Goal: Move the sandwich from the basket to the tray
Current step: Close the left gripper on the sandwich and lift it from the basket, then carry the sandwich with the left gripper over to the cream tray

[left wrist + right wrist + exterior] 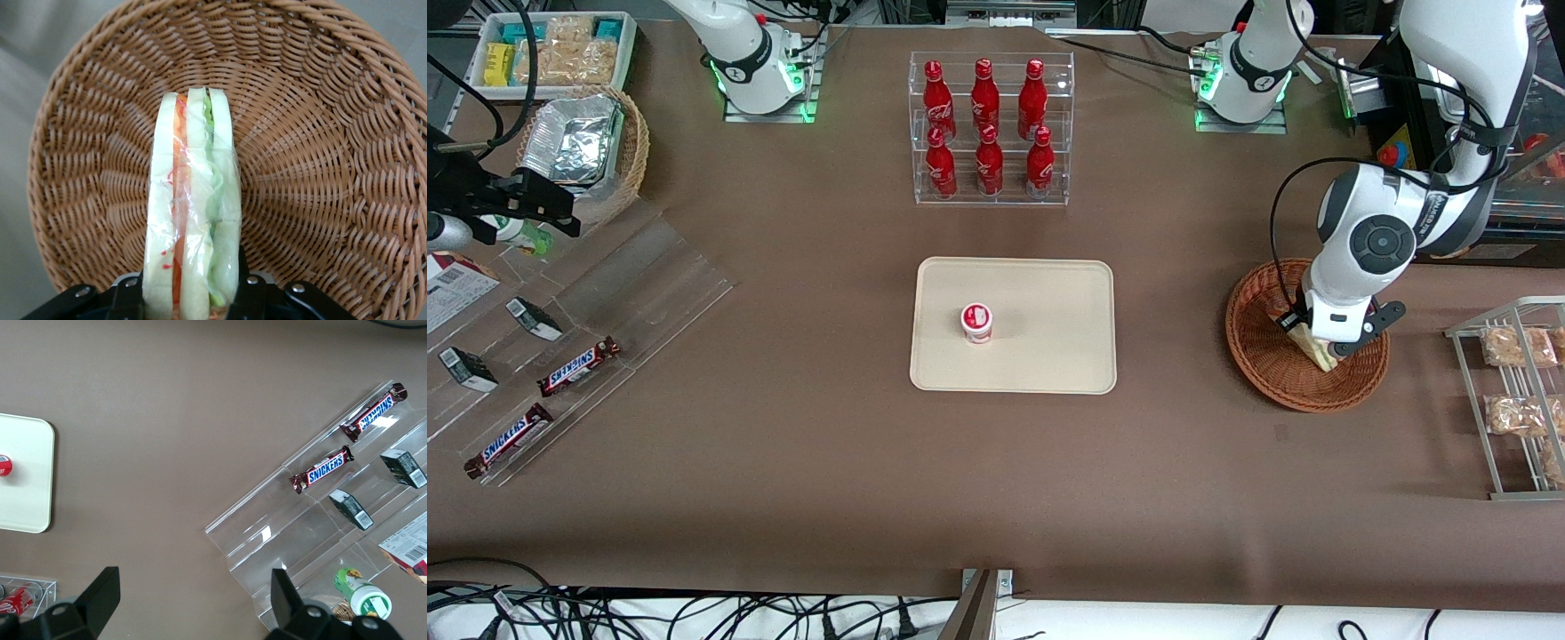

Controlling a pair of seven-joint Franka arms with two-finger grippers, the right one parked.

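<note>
Claw (190,303) down in the basket (320,167), fingers clamped on the sandwich (193,213) standing between them

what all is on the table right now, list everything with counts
sandwich: 1, white bread, in the basket
basket: 1, reddish-brown, toward the working arm's end
tray: 1, cream, mid-table
cup: 1, white and red, on the tray
cola bottles: 6, red, in a clear rack
Snickers bars: 2, brown, on a clear stepped rack
foil containers: silver, in a paler basket
tool: 1, black, shut on the sandwich in the basket
</note>
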